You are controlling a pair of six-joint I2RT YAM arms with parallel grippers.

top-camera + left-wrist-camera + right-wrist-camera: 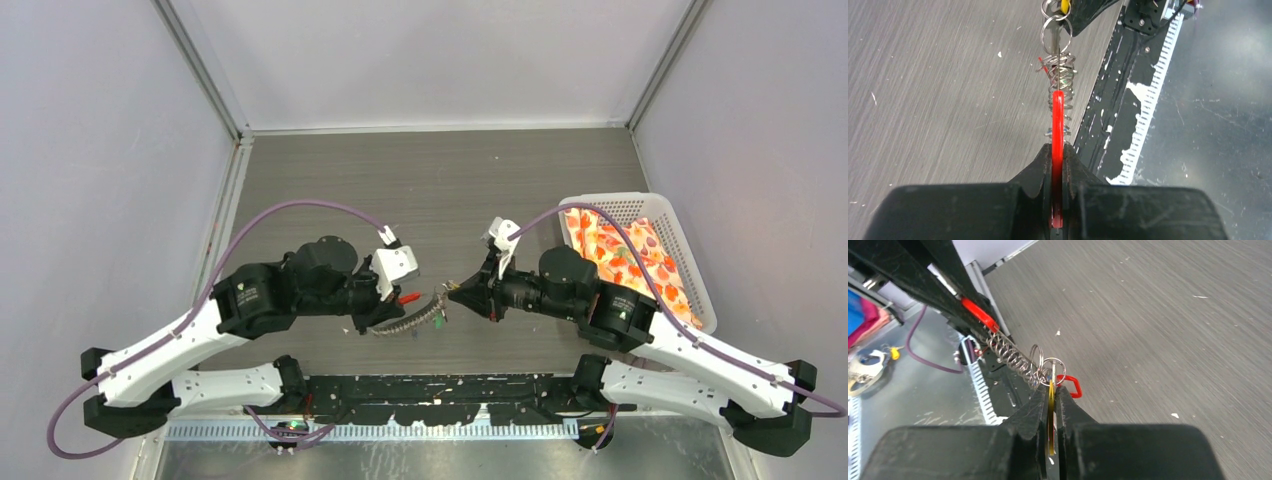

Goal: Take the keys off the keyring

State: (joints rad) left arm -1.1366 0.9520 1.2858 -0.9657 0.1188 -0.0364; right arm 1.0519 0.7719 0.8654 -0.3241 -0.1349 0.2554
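The keyring is a grey wire coil stretched in the air between my two grippers, high over the table. My left gripper is shut on a flat red key tag at one end of the coil. My right gripper is shut on a yellow key tag that hangs from small split rings at the other end of the coil. A red wire loop sticks out beside those rings. A green tag dangles under the coil.
A white basket holding an orange-patterned cloth stands at the right, behind the right arm. The black base rail runs along the near edge, right under the keyring. Grey walls close in the table on three sides.
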